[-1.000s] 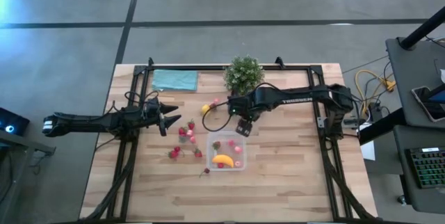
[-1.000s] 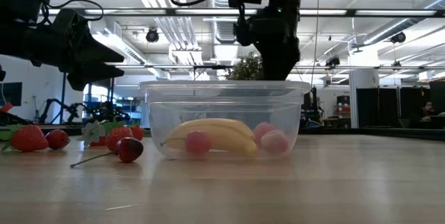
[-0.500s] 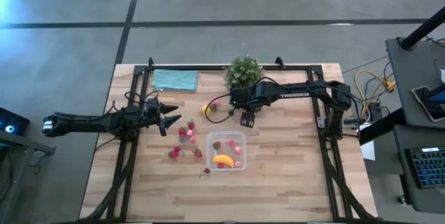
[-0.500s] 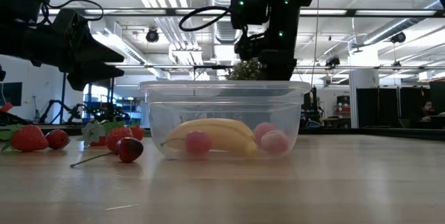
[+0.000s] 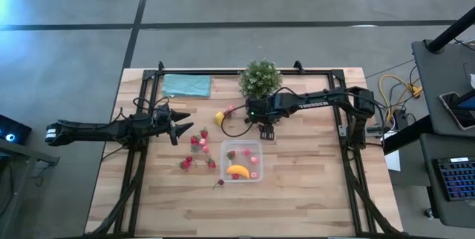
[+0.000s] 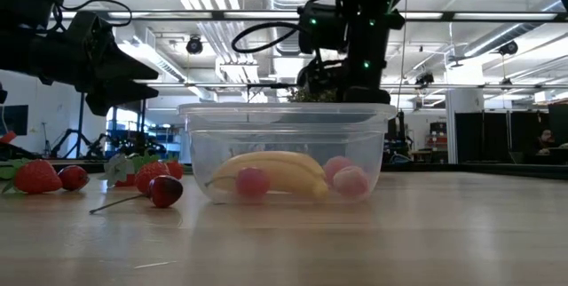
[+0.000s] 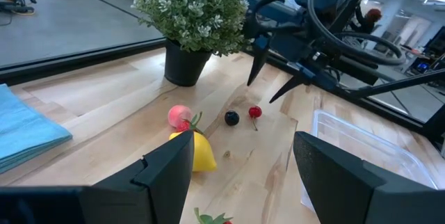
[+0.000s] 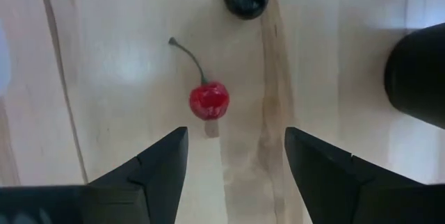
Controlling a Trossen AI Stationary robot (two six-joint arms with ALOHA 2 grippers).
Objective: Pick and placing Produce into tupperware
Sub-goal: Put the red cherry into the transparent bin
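Right wrist view shows us our right gripper (image 8: 233,161), jaws apart and empty, above a red cherry (image 8: 209,100) beyond the tupperware (image 5: 243,160), which holds the banana (image 5: 238,170) and a few berries while strawberries (image 5: 197,144) remain beside it.
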